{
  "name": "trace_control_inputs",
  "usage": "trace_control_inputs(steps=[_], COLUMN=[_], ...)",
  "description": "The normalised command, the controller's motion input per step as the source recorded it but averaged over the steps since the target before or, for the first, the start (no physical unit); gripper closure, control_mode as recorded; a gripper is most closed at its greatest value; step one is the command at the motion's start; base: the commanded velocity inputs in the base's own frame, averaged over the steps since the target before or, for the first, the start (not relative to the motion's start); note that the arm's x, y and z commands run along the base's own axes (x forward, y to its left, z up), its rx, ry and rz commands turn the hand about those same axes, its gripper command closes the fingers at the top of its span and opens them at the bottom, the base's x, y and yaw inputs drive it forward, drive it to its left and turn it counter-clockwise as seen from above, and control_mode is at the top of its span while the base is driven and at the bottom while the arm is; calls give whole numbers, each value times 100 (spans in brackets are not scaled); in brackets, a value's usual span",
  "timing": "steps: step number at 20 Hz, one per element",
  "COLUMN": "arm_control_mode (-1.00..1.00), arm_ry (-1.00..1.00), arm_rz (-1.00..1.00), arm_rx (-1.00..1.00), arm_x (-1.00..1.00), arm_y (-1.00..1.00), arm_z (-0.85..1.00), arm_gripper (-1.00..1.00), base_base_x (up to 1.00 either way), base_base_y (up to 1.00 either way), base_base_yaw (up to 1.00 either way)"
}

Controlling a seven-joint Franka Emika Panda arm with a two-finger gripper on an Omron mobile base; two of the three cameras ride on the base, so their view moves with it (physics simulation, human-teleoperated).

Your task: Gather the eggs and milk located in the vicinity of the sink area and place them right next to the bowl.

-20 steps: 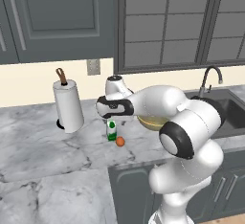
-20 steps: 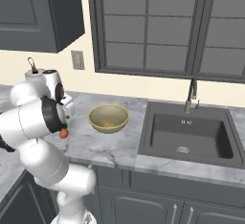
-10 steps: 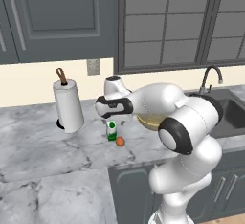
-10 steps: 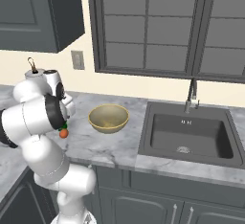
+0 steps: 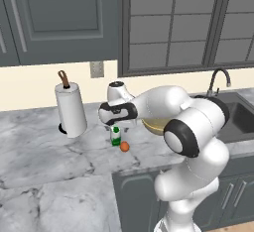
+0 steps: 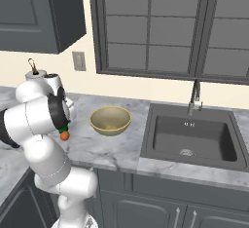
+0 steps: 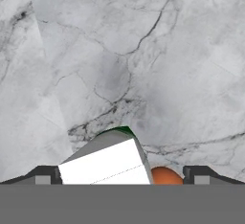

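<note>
I see a grey-veined marble surface (image 5: 44,161) running along the wall to the sink (image 6: 187,137) set into it. On it stand a paper towel roll (image 5: 70,110) near the wall, the milk (image 5: 115,136) upright, and one egg (image 5: 124,146) just beside the carton — the bowl (image 6: 110,120) sits near them, between carton and sink.
</note>
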Motion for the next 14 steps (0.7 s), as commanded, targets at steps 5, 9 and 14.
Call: trace_control_inputs(steps=[5,9,14], arm_control_mode=[-100,-100,-100], arm_ry=[0,0,0], arm_rz=[0,0,0], arm_rx=[0,0,0], arm_x=[0,0,0], arm_y=[0,0,0], arm_z=[-3,-9,-11], arm_gripper=[-100,100,100], base_base_x=[0,0,0], base_base_y=[0,0,0], base_base_yaw=[0,0,0])
